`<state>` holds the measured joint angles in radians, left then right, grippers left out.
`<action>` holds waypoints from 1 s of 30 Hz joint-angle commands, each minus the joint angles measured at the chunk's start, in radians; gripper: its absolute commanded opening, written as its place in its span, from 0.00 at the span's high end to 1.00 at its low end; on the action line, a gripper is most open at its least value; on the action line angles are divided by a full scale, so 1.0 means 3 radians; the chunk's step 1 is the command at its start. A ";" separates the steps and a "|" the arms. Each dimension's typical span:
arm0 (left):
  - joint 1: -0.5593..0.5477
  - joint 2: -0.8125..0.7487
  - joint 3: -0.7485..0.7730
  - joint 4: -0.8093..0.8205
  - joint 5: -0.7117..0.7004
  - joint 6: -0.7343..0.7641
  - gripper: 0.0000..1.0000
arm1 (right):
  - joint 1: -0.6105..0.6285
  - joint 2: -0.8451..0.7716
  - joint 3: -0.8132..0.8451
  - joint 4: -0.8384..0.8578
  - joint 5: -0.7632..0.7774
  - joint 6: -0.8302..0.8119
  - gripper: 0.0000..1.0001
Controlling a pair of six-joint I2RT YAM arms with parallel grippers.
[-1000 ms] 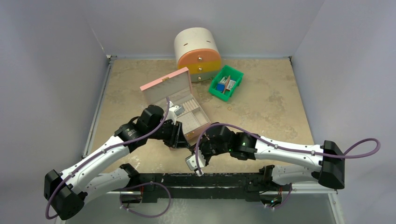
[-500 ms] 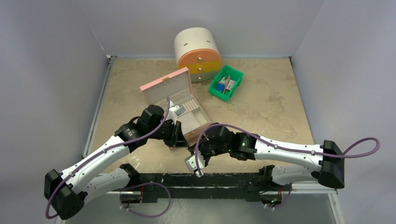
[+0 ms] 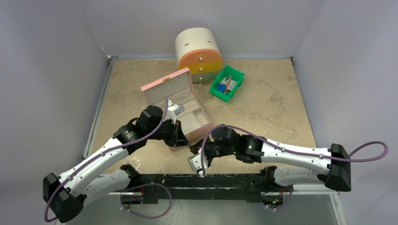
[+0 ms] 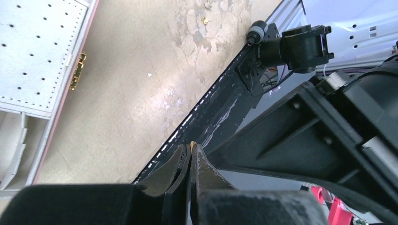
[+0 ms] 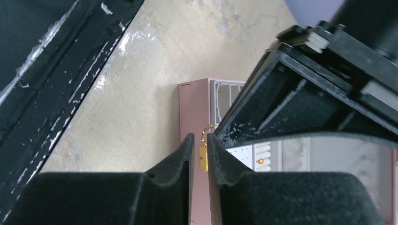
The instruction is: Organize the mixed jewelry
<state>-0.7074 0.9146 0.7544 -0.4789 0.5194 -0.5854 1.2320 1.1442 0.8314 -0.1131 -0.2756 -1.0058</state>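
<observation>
Left wrist view: the left hand (image 4: 191, 149) has its fingers pressed together, and a tiny gold piece (image 4: 192, 142) glints right at their tips. It appears to be pinched there, though too little shows to say what it is. Beyond the tips lies bare worktop (image 4: 126, 79). Further out to one side stands the open jewellery box (image 4: 42, 56), and far ahead loose gold studs (image 4: 205, 20) lie on the worktop. The right hand (image 5: 201, 140), close opposite, has its fingers slightly apart with the same gold piece seen between them. The step looks like carrying one piece to the box, and the next move calls for lining up over a compartment before letting go. No silvery hoop can be made out.
</observation>
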 commanded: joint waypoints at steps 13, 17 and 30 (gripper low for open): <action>-0.0015 -0.0656 0.0080 0.0512 -0.0841 -0.0329 1.00 | -0.0211 -0.0621 -0.0478 0.1196 0.0575 0.2168 0.65; -0.0018 -0.0799 0.0007 0.0777 -0.0852 -0.0453 1.00 | -0.0406 -0.0577 -0.0503 0.1482 0.0575 0.3104 0.57; -0.0016 -0.1370 -0.0325 0.1668 -0.0857 -0.0721 1.00 | -0.0762 -0.0373 -0.0478 0.2434 -0.0376 0.4770 0.53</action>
<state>-0.7082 0.5503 0.6708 -0.1337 0.2741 -0.7727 1.0080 1.0370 0.6800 0.4290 -0.2867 0.2489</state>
